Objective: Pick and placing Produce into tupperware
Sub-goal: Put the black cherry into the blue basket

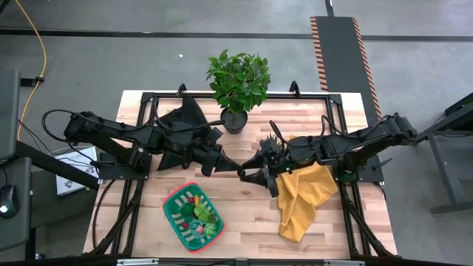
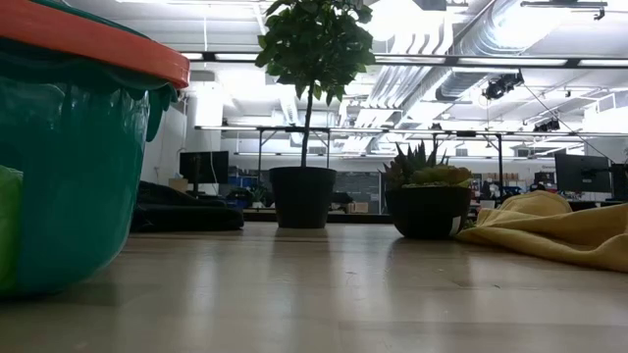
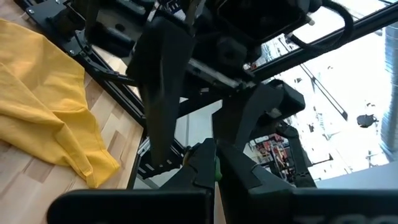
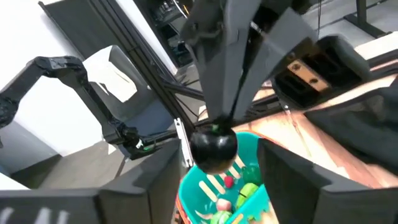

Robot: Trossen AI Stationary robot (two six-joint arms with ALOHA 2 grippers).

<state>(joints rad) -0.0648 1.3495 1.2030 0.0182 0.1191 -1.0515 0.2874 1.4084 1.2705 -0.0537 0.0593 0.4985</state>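
Note:
My two grippers meet in mid-air over the middle of the table, beyond the far side of the tupperware (image 1: 168, 201). My left gripper (image 1: 238, 170) is shut on a dark round piece of produce (image 4: 213, 149) with a green top. My right gripper (image 4: 214, 163) faces it, open, with one finger on each side of the dark produce and clear of it. The green tupperware with a red rim (image 2: 88, 44) rests on the table near its front edge. Several small green, red and pink produce pieces (image 1: 198, 214) lie inside it. My left gripper pinches the dark produce's green top (image 4: 216, 129) between its two fingertips (image 3: 205, 163). The fingers come about level from the table's left. The round dark body hangs below them, lifted clear of the table.
A large leafy potted plant (image 1: 238, 85) stands at the far middle, with a small spiky potted plant (image 1: 272, 144) beside the right arm. A yellow cloth (image 1: 303, 199) lies at the right and a black cloth (image 1: 181, 122) under the left arm. Bare wood shows between tupperware and yellow cloth.

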